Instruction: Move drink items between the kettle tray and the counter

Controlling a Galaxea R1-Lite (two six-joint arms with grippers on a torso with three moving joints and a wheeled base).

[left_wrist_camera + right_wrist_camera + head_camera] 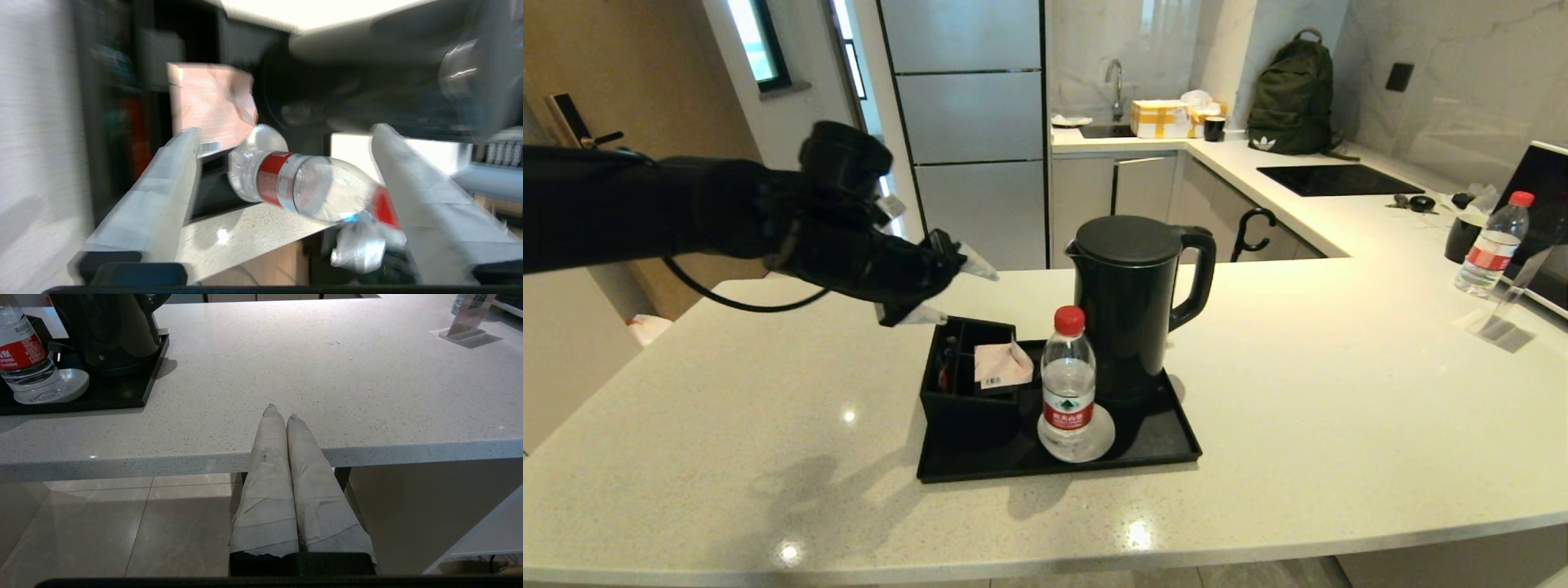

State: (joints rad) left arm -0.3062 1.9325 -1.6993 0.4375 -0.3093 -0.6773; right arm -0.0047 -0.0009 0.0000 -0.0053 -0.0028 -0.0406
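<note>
The black kettle stands upright on the black kettle tray on the pale counter. A pinkish sachet lies across the top of the small divided box at the tray's left end. My left gripper hovers open just above and behind that box, empty. In the left wrist view the sachet shows past the left gripper, near one fingertip. My right gripper is shut and empty, parked at the counter's front edge, right of the kettle and the tray.
The divided box and a red-capped water bottle on a white coaster share the tray. At the far right stand a second bottle and a clear sign holder. A bare stretch of counter lies right of the tray.
</note>
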